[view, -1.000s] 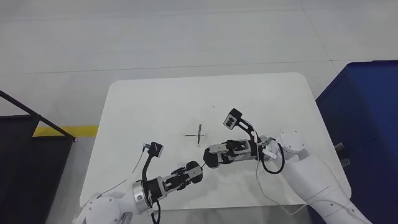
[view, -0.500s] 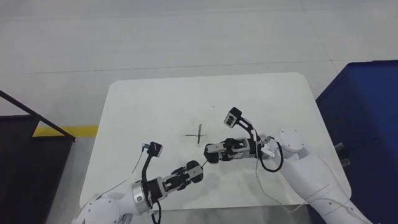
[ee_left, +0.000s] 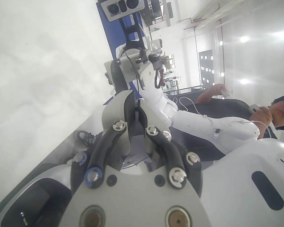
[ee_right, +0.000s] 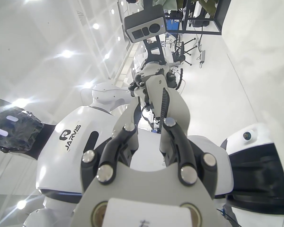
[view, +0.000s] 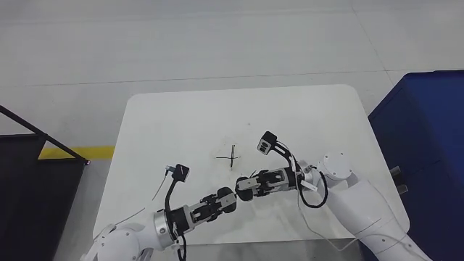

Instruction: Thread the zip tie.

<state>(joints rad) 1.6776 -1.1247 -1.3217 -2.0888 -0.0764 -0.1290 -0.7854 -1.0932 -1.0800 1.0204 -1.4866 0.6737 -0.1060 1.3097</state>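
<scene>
I have both arms over the near half of the white table (view: 181, 116). The left gripper (ee_left: 135, 102) and right gripper (view: 240, 188) meet tip to tip. The left fingers (ee_left: 129, 105) are pressed almost together. The right gripper is partly open; I cannot tell whether it is closing. A black cross is drawn on the table just beyond the tips. Any tie between the tips is too thin to see. I judge that threading is unconfirmed and that insertion and pull-through are still to do.

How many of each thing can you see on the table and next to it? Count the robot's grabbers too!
grippers: 2, the left gripper and the right gripper
black cross drawn on the table: 1
white table: 1
blue box beside the table: 1
Total: 5
</scene>
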